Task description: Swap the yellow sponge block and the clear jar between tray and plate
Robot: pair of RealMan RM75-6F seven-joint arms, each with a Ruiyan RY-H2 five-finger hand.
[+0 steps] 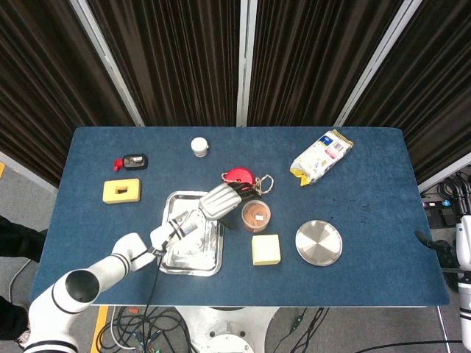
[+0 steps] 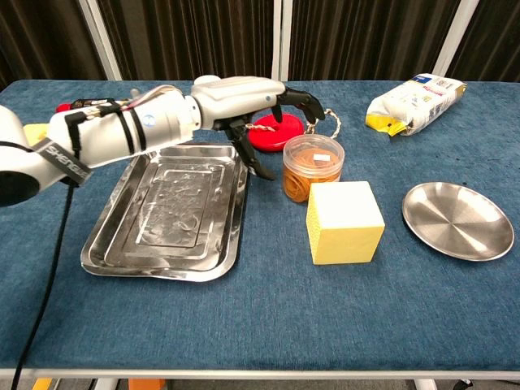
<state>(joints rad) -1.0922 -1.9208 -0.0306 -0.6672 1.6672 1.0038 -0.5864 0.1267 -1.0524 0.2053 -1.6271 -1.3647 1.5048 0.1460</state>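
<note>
The clear jar (image 1: 255,215) (image 2: 313,166), with orange contents, stands on the blue cloth between the steel tray (image 1: 184,257) (image 2: 162,215) and the yellow sponge block (image 1: 266,249) (image 2: 344,221). The sponge block lies on the cloth just in front of the jar. To the right, the round steel plate (image 1: 319,243) (image 2: 457,220) has nothing on it, and so does the tray. My left hand (image 1: 219,200) (image 2: 252,96) hovers over the tray's far right corner, left of the jar, with fingers spread and holding nothing. A dark part of my right hand (image 1: 429,245) shows off the table's right edge; its fingers are unclear.
A red disc with a rope (image 1: 239,176) (image 2: 276,130) lies just behind the jar. A snack bag (image 1: 321,157) (image 2: 414,101) sits at the back right. A small white jar (image 1: 199,146), a black-red device (image 1: 131,162) and a yellow holed block (image 1: 122,191) lie at the back left.
</note>
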